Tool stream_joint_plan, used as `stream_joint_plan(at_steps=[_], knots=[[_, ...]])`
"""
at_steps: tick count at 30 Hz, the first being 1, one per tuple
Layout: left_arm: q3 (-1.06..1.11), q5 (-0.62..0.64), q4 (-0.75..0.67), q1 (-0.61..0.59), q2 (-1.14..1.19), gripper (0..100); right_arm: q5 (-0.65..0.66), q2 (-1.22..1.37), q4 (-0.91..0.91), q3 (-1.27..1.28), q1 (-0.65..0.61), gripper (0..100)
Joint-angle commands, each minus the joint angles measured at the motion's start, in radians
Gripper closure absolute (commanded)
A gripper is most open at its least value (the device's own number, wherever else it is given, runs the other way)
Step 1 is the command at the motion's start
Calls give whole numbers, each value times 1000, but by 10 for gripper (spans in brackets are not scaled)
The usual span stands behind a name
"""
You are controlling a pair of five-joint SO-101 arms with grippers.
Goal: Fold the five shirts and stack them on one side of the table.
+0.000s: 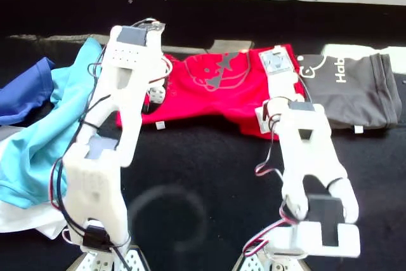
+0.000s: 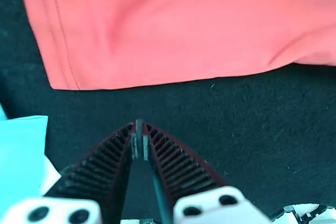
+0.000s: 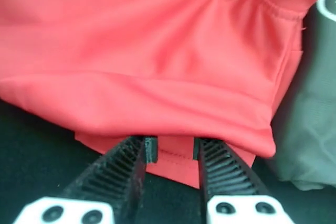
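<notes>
Black matte tabletop (image 1: 209, 157), smooth creased red shirt (image 1: 219, 96); left tool (image 2: 138, 132) pressed together, right tool (image 3: 171, 150) spread at its hem

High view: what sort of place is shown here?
Probably a robot lab bench: a black-covered table, a red shirt and a grey shirt lying on it, left arm and right arm side by side.

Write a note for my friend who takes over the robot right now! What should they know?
Left pincer: shut, empty, over the black table just off the edge of the red shirt.
Right pincer: open at the red shirt's hem, not gripping.
Things: red shirt mid-table; grey shirt beside it, looks folded; cyan shirt, blue shirt and white shirt heaped on the other side.
Done: perhaps the grey shirt.
Left: fold the others, stack all five.
</notes>
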Motion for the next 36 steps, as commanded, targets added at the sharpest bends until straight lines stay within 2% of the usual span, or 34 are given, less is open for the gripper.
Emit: stream_joint_plan(at_steps=[1,8,10,13,16,26,33,36], knots=[[234,-20,-157,-28,-163,991,-8,102,-10,-93,-8,876],[608,-55,-612,-90,-203,991,-12,277,-8,-268,-2,876],[654,-54,-692,-111,-203,991,-12,288,-8,-309,4,894],[708,-54,-789,-125,-202,991,-12,289,-8,-358,19,998],[762,-54,-867,-127,-202,991,-12,282,-7,-377,47,995],[783,-51,-896,-127,-202,991,-6,67,214,-372,94,993],[785,-51,-896,-127,-202,991,-5,-36,346,-367,93,992],[785,-51,-896,-127,-202,991,-5,-21,357,-348,54,988]])
